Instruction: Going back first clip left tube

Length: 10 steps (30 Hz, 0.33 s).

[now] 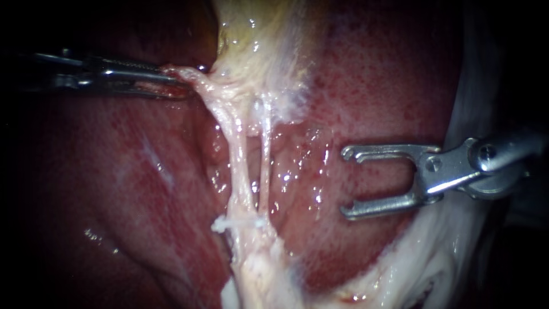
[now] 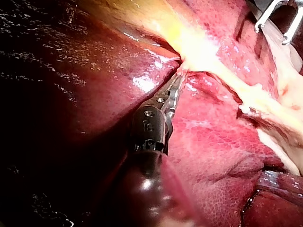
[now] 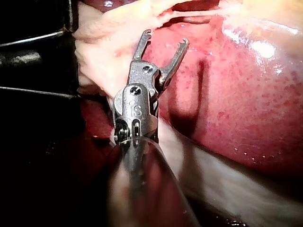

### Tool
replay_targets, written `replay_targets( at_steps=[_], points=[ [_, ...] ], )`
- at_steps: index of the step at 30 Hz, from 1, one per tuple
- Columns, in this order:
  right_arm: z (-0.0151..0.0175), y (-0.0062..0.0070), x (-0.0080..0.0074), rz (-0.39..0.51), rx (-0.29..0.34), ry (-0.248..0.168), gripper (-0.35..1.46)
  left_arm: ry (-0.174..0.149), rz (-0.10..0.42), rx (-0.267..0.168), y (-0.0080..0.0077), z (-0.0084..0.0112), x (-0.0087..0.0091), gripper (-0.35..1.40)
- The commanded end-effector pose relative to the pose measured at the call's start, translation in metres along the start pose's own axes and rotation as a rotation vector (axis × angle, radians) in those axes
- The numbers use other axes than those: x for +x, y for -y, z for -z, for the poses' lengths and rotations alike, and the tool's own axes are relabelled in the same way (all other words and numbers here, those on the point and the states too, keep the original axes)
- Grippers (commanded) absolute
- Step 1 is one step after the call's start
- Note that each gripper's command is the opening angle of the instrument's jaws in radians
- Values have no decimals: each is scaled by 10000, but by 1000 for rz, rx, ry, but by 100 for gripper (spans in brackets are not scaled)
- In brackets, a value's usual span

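Two pale tubes run down from the yellowish gallbladder: the left tube and the right tube. A white clip shows low on the left tube. My left instrument comes in from the left, its jaws shut on pale tissue at the gallbladder's lower end, holding it taut; the left wrist view shows the same grip. My right instrument stands well to the right of both tubes, over the liver. Its forked jaws are wide open with nothing between them, as the right wrist view also shows.
Red liver surrounds the tubes on both sides, wet and glistening. The small white clip sticks out where the tubes join below. White fatty tissue lies beneath my right instrument's shaft.
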Motion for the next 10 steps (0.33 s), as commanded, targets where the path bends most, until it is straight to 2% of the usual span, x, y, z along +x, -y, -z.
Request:
replay_targets(
  at_steps=[1,10],
  points=[
    [0,0,0,0,0,0,50,-1,-1,-1,0,-1,-1,-35],
    [0,2,3,-2,0,-3,50,-1,-1,-3,0,1,0,-35]
  ],
)
